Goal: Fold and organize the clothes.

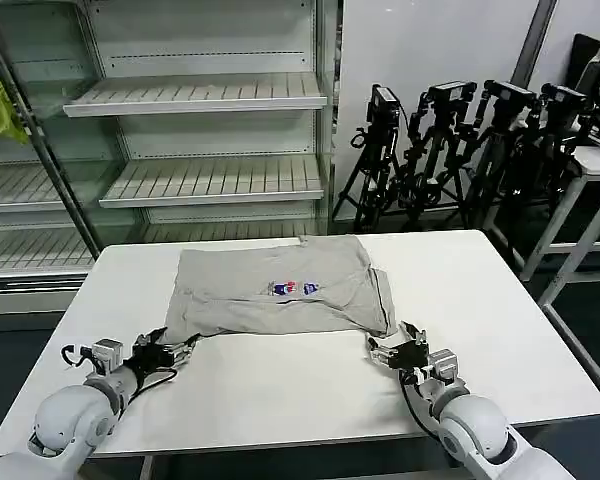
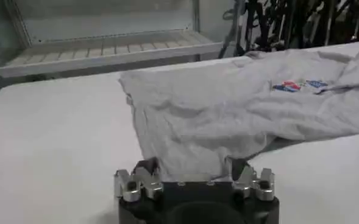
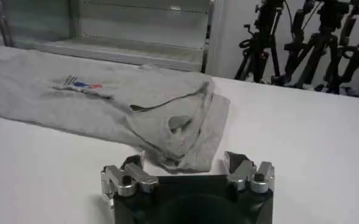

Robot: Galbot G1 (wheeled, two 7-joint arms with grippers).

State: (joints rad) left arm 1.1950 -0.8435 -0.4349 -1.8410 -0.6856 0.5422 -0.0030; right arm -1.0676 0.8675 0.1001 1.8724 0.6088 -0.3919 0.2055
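White worktop (image 1: 500, 300), mid-span: grey T-shirt (image 1: 280, 290) lies partly folded, chest print up. Left tool (image 1: 166, 350) spread at its near-left corner; right tool (image 1: 398, 352) spread at near-right corner. Best to pinch both corners level, lift together, keeping the hem taut.

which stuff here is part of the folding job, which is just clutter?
Job:
- grey T-shirt, spread on white table
- left tool, open at shirt's near-left corner
- right tool, open at near-right corner

Clutter:
- yellow-green rag on shelf frame
- shelves
- camera tripods
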